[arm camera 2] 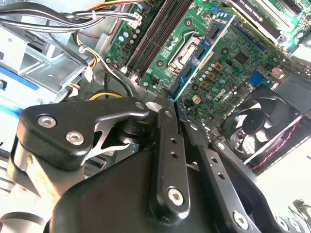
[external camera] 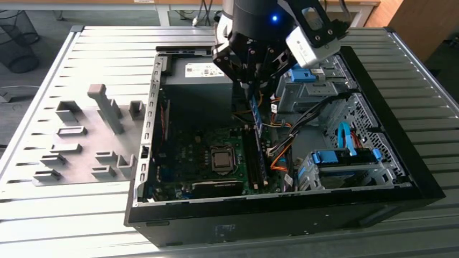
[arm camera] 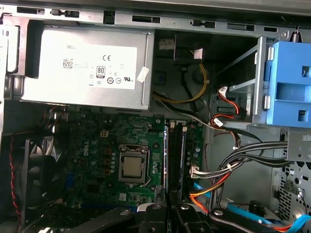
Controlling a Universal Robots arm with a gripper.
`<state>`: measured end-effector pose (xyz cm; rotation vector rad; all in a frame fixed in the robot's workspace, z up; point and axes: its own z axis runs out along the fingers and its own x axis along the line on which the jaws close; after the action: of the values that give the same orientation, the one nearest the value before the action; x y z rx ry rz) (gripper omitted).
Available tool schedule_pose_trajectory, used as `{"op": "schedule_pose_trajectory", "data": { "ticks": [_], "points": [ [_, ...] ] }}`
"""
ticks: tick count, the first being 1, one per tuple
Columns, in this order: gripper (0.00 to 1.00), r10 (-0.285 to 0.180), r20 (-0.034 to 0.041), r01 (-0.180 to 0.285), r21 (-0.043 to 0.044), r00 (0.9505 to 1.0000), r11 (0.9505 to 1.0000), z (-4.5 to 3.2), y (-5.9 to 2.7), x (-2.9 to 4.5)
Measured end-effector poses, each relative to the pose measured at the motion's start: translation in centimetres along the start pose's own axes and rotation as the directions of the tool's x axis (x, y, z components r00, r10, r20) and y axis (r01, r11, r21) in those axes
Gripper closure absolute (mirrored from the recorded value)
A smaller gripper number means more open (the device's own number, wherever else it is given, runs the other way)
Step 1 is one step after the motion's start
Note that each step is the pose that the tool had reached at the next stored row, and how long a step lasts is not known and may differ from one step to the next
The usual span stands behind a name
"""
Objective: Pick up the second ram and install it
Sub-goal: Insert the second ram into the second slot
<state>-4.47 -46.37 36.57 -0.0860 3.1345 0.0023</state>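
Note:
My gripper (external camera: pixel 252 88) hangs over the open computer case (external camera: pixel 401 177), shut on the second ram (external camera: pixel 255 115). The ram is a thin blue-green stick that points down toward the dark memory slots (external camera: pixel 255 161) on the motherboard and stays above them. In the second wrist view the ram (arm camera 2: pixel 201 51), with its dark chips, sticks out from between the black fingers (arm camera 2: pixel 165 126) of the gripper (arm camera 2: pixel 173 104). In the first wrist view the ram (arm camera: pixel 167 160) appears edge-on beside the memory slots (arm camera: pixel 179 155), just ahead of the gripper (arm camera: pixel 169 208).
A grey power supply (arm camera: pixel 82 63) fills the case's far end. The processor socket (external camera: pixel 222 159) lies beside the slots, with a fan (arm camera 2: pixel 262 121) beyond it. Cable bundles (external camera: pixel 287 145) and blue drive-bay clips (external camera: pixel 344 157) crowd the other side. Grey fixture blocks (external camera: pixel 107 107) stand on the table outside the case.

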Motion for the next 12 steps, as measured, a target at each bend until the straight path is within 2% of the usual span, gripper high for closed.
{"op": "schedule_pose_trajectory", "data": {
  "ticks": [12],
  "points": [
    [0.86, 0.0, -0.0001, 0.0, 0.0002, 1.0, 1.0, 0.97, -0.01, 0.01]
  ]
}}
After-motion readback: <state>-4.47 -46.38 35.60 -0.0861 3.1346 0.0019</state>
